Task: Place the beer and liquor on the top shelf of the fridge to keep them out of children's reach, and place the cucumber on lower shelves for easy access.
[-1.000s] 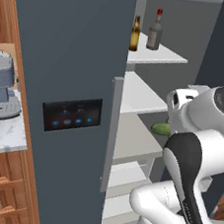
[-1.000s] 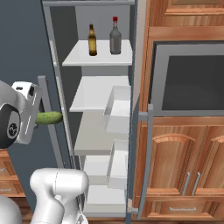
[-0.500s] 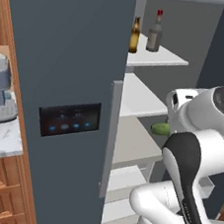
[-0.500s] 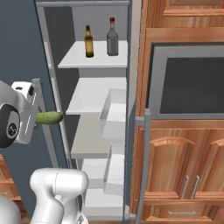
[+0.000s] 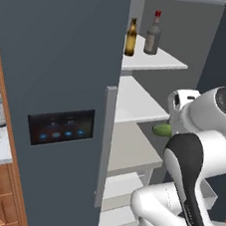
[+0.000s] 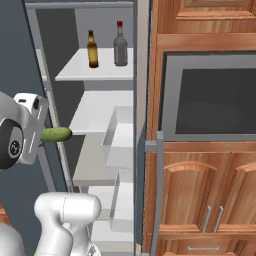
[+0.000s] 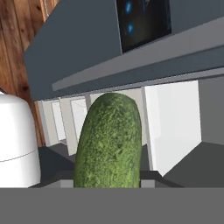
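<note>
My pincer (image 7: pixel 107 183) grips the dark green elongated cucumber (image 7: pixel 109 140) lengthwise, aimed toward the tall grey fridge's (image 5: pixel 64 79) lower white shelves.

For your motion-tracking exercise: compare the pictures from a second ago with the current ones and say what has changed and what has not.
The whole picture has shifted sideways in both base views, so the base has driven closer to the fridge, turning slightly right; the things themselves did not move. The gripper stays shut on the cucumber, held out at the same height before the open shelves. The beer and the liquor still stand on the top shelf.
</note>
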